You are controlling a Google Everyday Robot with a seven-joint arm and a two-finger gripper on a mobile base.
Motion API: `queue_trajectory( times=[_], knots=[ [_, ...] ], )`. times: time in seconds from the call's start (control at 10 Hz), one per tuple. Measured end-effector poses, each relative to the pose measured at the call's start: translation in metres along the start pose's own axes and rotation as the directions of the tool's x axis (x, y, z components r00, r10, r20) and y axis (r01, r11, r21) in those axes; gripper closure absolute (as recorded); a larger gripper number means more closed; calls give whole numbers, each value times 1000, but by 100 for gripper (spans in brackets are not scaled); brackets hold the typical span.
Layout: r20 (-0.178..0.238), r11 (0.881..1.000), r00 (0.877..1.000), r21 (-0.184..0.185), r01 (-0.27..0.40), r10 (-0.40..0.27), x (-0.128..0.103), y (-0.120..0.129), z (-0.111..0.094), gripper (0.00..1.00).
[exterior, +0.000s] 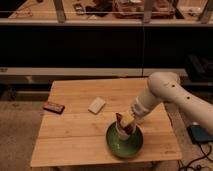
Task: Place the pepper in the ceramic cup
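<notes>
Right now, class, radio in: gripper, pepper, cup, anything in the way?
Gripper over ceramic cup, which sits on green saucer. No pepper shows at gripper, above cup mouth. White packet and dark bar lie well aside.

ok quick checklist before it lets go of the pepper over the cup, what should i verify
1. End effector position: low over the ceramic cup, at its mouth. Ok.
2. Pepper location: cannot tell; the dark red pieces above the cup's opening are the end effector's fingers.
3. Pepper fully inside the cup, below the rim: cannot tell; the end effector hides the opening.
4. Cup upright and seated on the green saucer: looks upright, near the saucer's middle. Ok.
5. Cup and saucer well on the wooden table: the saucer sits near the front edge, still fully on the top. Ok.
6. White block and dark bar clear of the arm: both lie apart from it. Ok.
</notes>
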Motion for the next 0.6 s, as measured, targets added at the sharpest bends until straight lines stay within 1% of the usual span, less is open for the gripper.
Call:
queue_trajectory(
  times=[0.2, 0.4, 0.5, 0.6],
  knots=[
    [16, 1000, 1000, -15, 11, -11, -3, 1, -1, 40],
    [12, 999, 1000, -35, 17, -17, -1, 2, -10, 40],
    [-2, 999, 1000, -33, 19, -19, 3, 0, -15, 40],
    [-37, 1000, 999, -12, 21, -21, 13, -9, -26, 40]
  ],
)
